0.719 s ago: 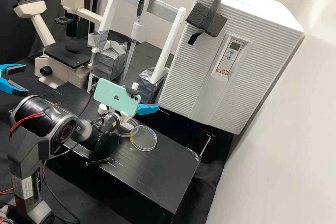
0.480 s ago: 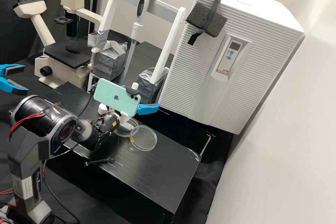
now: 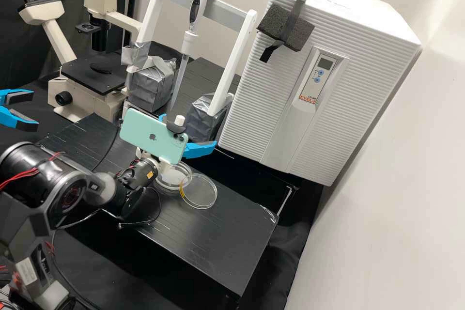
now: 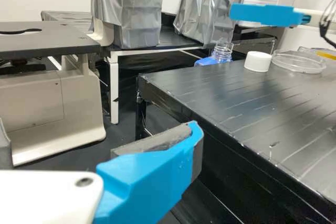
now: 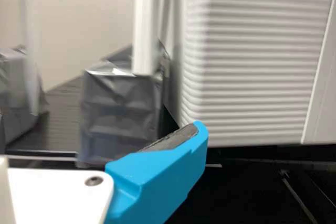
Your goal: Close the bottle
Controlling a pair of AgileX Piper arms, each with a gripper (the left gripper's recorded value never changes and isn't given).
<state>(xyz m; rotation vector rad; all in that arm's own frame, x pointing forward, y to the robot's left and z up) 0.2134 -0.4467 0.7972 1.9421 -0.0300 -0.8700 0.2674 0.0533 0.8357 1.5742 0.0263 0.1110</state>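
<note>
1. L end effector [image 3: 35, 110]: fingers spread, at left edge of high view.
2. R end effector [image 4: 216, 38]: fingers spread, mid-frame above worktop [image 3: 218, 232].
3. Bottle [image 4: 223, 52]: uncapped, upper right of left wrist view, base hidden behind worktop edge.
4. Cap [image 4: 258, 61]: on worktop just beside bottle, near dish [image 4: 299, 60].

Has the right arm [image 3: 63, 189] stretched low and forward from the near-left corner, wrist roughly level, right gripper [image 3: 193, 139] aimed to the right with fingers [image 5: 157, 177] parted (the upper one mostly hidden in the high view). Holds the left gripper [image 3: 34, 110] at the far left edge, level, its fingers spread wide, one above the other.
</note>
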